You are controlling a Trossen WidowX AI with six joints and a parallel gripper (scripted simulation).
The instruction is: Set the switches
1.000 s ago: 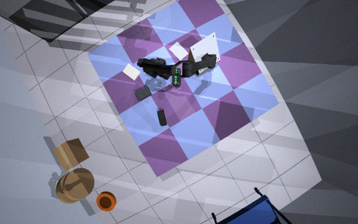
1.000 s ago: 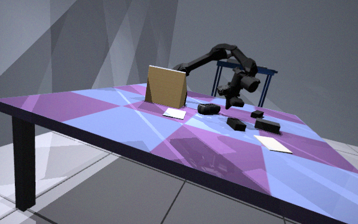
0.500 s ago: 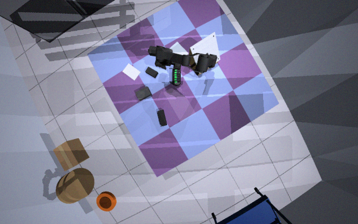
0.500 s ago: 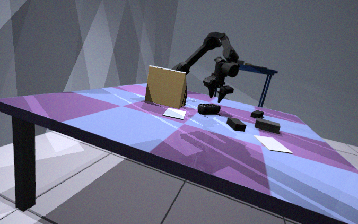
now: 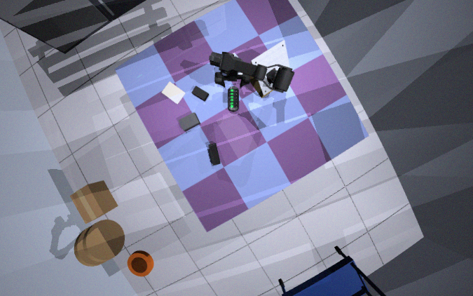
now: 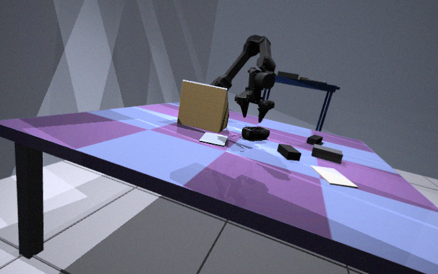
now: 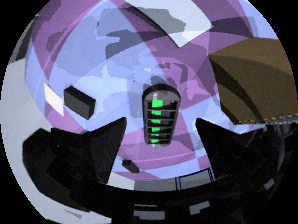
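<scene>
The dark grey controller unit sits flat on its base on the bench, its switch row facing up. A green patch shows on each rocker, all toward the left side in the wrist view, beside small ON lettering at the far end. Which end of each rocker is pressed is too small to tell. The underside label is hidden. My gripper is open and empty above the unit, pointing down, fingers apart and not touching it.
A tan wedge-shaped stand stands near the arm. A white card lies beside it. Dark blocks, a grey block and a cream card lie around the unit.
</scene>
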